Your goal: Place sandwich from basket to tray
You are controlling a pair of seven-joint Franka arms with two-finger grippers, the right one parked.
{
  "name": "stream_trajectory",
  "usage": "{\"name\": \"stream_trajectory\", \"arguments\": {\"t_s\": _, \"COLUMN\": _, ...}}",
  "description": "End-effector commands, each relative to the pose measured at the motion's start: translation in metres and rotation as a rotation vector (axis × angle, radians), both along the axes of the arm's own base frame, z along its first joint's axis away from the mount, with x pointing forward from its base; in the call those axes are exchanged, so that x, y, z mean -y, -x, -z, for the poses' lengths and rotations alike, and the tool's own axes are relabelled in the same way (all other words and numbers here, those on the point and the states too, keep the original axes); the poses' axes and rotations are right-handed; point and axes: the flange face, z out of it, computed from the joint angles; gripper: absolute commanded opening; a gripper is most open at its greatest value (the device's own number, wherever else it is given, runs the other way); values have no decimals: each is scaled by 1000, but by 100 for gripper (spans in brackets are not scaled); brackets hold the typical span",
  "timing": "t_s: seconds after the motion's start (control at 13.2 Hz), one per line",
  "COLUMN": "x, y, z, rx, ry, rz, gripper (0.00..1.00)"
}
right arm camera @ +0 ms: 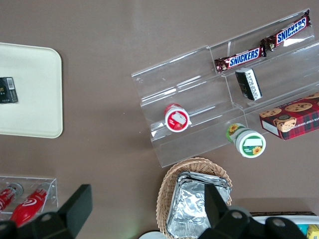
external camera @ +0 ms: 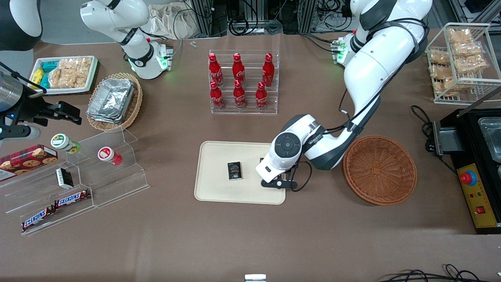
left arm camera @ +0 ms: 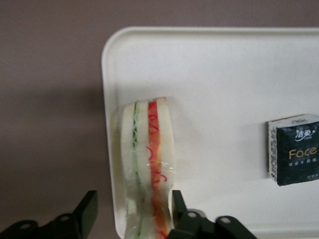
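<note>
The sandwich [left arm camera: 149, 159], white bread with green and orange-red filling in clear wrap, rests on the cream tray [left arm camera: 224, 74] right at its rim. My left gripper [left arm camera: 134, 199] is open with the sandwich's end between the fingers; one finger [left arm camera: 177, 201] is against the wrap and the other [left arm camera: 88, 209] stands apart from it. In the front view the gripper [external camera: 278, 182] is low over the tray [external camera: 219, 156] at its edge toward the working arm's end, and the arm hides the sandwich. The round reddish-brown basket [external camera: 379, 170] beside the tray holds nothing.
A small dark tissue pack [external camera: 234, 171] lies on the tray; it also shows in the left wrist view [left arm camera: 294, 149]. A clear rack of red bottles [external camera: 242, 82] stands farther from the camera. Acrylic snack steps [external camera: 78, 176] lie toward the parked arm's end.
</note>
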Motion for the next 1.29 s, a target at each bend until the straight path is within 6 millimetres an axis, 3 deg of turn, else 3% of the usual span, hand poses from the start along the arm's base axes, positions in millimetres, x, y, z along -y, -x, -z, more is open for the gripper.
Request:
{"name": "stream_trajectory", "arguments": {"t_s": 0.0, "x": -25, "y": -3, "z": -59, "rx": 7, "ry": -84, "rz": -25, "gripper": 99}}
{"name": "stream_trajectory", "arguments": {"t_s": 0.23, "x": -49, "y": 5, "z": -111, "rx": -6, "ry": -169, "rz": 1, "gripper": 99}}
{"name": "stream_trajectory", "arguments": {"t_s": 0.38, "x": -90, "y": -5, "z": -153, "rx": -8, "ry": -177, "rz": -13, "gripper": 99}}
{"name": "stream_trajectory", "arguments": {"t_s": 0.61, "x": -149, "y": -3, "z": -220, "rx": -53, "ry": -132, "rz": 47, "gripper": 99}}
{"name": "stream_trajectory", "arguments": {"t_s": 0.83, "x": -189, "y": 0, "z": -256, "rx": -45, "ry": -171, "rz": 59, "gripper": 100}}
{"name": "stream_trajectory", "arguments": {"t_s": 0.98, "x": -228, "y": 0, "z": -278, "rx": -52, "ry": -178, "rz": 110, "gripper": 100}}
{"name": "stream_trajectory", "arguments": {"t_s": 1.21, "x": -263, "y": 4, "z": -302, "rx": -61, "ry": -200, "rz": 123, "gripper": 100}}
